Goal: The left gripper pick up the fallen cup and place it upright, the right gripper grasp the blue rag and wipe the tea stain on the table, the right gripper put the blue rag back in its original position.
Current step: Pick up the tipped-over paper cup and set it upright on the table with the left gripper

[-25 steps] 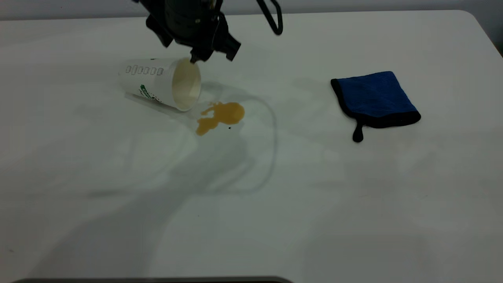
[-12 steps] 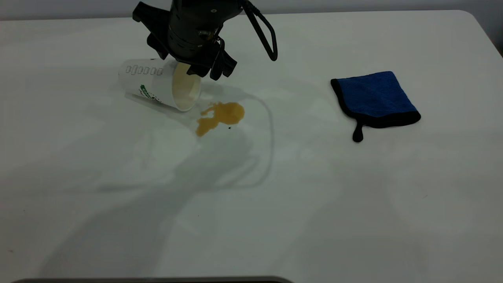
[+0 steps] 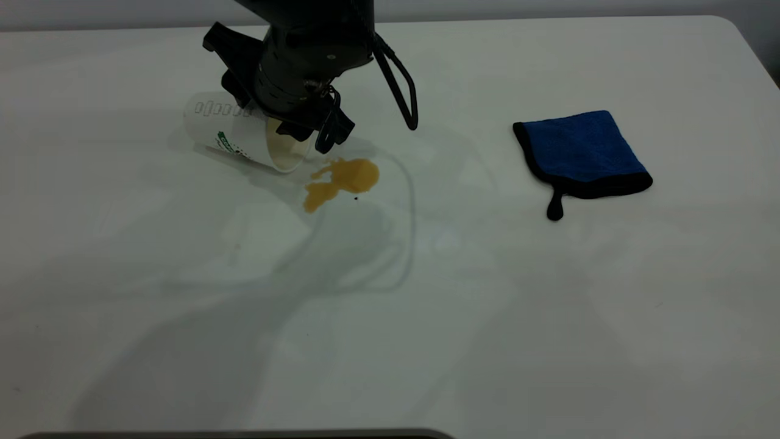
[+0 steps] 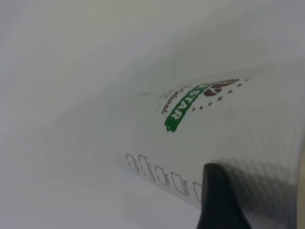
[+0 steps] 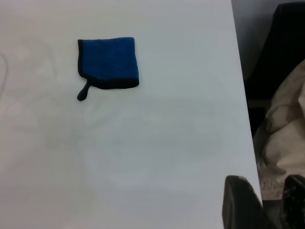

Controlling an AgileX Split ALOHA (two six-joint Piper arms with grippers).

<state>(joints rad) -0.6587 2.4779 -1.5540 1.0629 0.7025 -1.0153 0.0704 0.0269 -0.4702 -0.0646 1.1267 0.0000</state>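
The left end effector (image 3: 298,131) has dropped lower than it was a moment ago and now sits right over the mouth of the cup (image 3: 244,131), its fingers spread apart astride the rim, one finger (image 4: 219,200) lying against the cup's outer wall. The cup is lying on its side on the counter (image 3: 390,317) exactly as before. Just beyond the open mouth, below the fingertips, the tea stain (image 3: 341,180) is unchanged. The blue rag (image 3: 582,152) lies flat, well off to the side. The right end effector (image 5: 264,202) hangs apart at the counter's edge, its fingers parted and holding nothing.
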